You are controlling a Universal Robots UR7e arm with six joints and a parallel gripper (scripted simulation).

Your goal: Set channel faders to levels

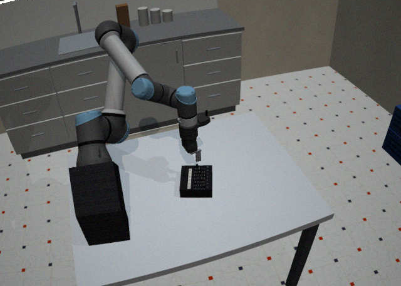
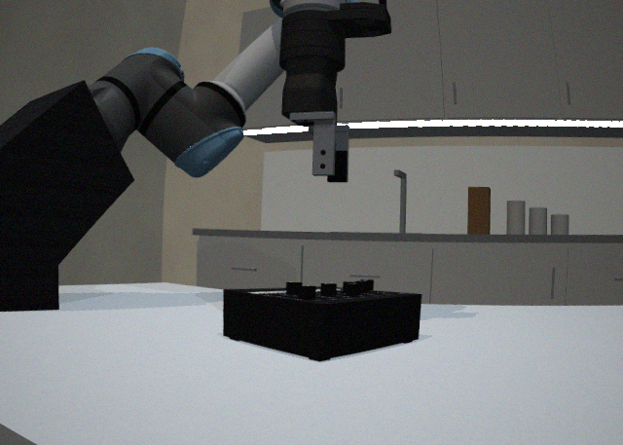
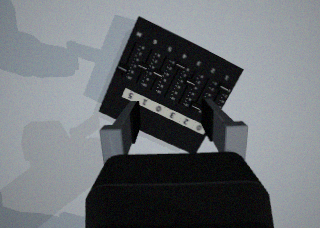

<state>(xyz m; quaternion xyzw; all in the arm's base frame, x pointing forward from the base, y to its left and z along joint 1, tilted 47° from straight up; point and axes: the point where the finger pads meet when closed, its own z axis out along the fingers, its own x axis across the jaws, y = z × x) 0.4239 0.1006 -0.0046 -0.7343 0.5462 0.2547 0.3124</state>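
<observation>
The lighting desk, a low black box (image 1: 196, 193) (image 2: 321, 329) (image 3: 165, 128) with a flat top, is seen upright on its small feet on the pale table (image 1: 259, 192) (image 2: 302, 400) (image 3: 285, 113). Across its top a strip of white tape (image 1: 189, 178) (image 3: 151, 105) is stuck; in the wrist view its figures are seen upside down, and 5, 1, 0, 3, 2 and 0 can be made out from left to right. Seven narrow slots are flanked by fine pale scale marks, too small to be counted with certainty. The black block-shaped fader caps (image 2: 328, 289) are crossed by thin light lines and set at uneven places along their slots. Small pale labels are printed at the slot ends away from the tape.

The black gripper with grey fingers (image 1: 197, 160) (image 2: 330, 176) is held above the desk, well apart from the caps. Its jaws are spread wide—nothing is gripped between them.
</observation>
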